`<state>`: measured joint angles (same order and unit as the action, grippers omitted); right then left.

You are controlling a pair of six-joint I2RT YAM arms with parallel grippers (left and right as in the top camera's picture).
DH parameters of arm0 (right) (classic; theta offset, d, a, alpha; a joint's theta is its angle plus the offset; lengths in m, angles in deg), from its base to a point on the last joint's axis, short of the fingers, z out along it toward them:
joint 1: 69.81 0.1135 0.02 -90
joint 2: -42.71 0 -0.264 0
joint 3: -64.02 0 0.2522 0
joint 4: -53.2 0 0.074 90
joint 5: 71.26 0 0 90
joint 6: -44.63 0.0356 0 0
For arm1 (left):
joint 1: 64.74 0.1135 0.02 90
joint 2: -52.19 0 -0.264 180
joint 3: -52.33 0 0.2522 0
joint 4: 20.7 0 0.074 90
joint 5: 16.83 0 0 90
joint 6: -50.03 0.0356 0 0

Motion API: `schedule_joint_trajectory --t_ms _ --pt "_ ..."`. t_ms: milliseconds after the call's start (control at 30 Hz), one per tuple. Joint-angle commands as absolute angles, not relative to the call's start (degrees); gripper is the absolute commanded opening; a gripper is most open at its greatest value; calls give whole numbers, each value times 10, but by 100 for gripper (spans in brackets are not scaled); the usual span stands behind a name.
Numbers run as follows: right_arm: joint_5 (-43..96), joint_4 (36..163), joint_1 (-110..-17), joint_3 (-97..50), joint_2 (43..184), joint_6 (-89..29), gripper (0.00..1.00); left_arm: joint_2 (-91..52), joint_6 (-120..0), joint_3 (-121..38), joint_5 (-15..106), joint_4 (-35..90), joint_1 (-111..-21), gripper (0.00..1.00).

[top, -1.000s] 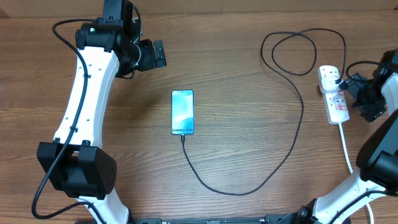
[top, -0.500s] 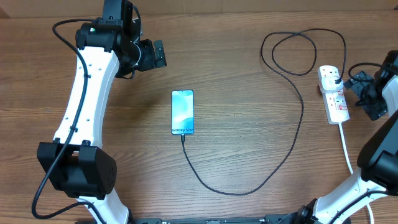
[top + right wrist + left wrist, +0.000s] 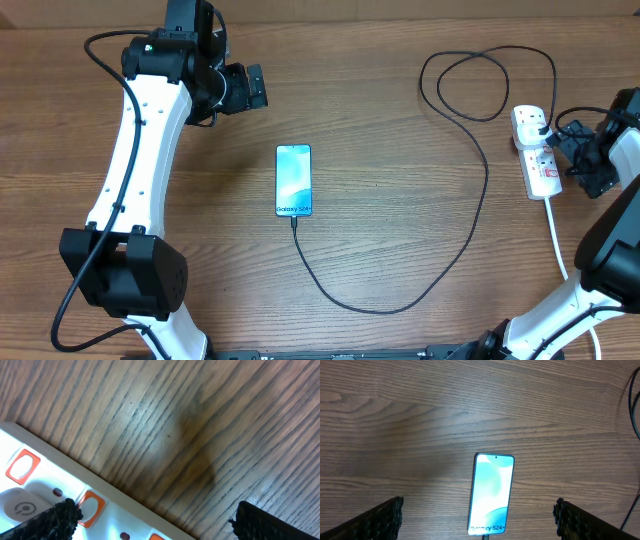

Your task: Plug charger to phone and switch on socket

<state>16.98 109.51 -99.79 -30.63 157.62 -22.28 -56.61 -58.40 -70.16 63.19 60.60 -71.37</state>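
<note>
Compared with half a second ago, the right gripper has come back a little toward the socket; the left arm did not move. The right jaws are apart and hold nothing. Under the left finger lies the socket's white body, with one red switch just beside that finger; between the jaws are part of the socket and bare table. I judge the step in hand is the switching on (if a switch is already on, I cannot tell). To do it well, one fingertip should come straight down on the rocker of the outlet holding the white plug, not its neighbour, without pushing the socket sideways. Nothing blocks the way; but the charger's thin black cable lies close. Far from these jaws, the charger runs to the phone and meets its bottom edge. Beyond it the left gripper hangs, jaws apart, empty.
</note>
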Motion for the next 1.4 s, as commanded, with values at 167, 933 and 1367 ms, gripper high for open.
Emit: schedule_joint_trajectory --t_ms 167,933,1367 --pt "175 1079 -999 -303 1578 -226 100 -559 -582 -703 638 605 -711 99" --pt "185 1064 -998 -281 1579 -225 100 -559 -582 -703 638 605 -711 100" --pt "219 1037 -998 -261 1579 -226 100 -559 -582 -703 638 605 -711 99"
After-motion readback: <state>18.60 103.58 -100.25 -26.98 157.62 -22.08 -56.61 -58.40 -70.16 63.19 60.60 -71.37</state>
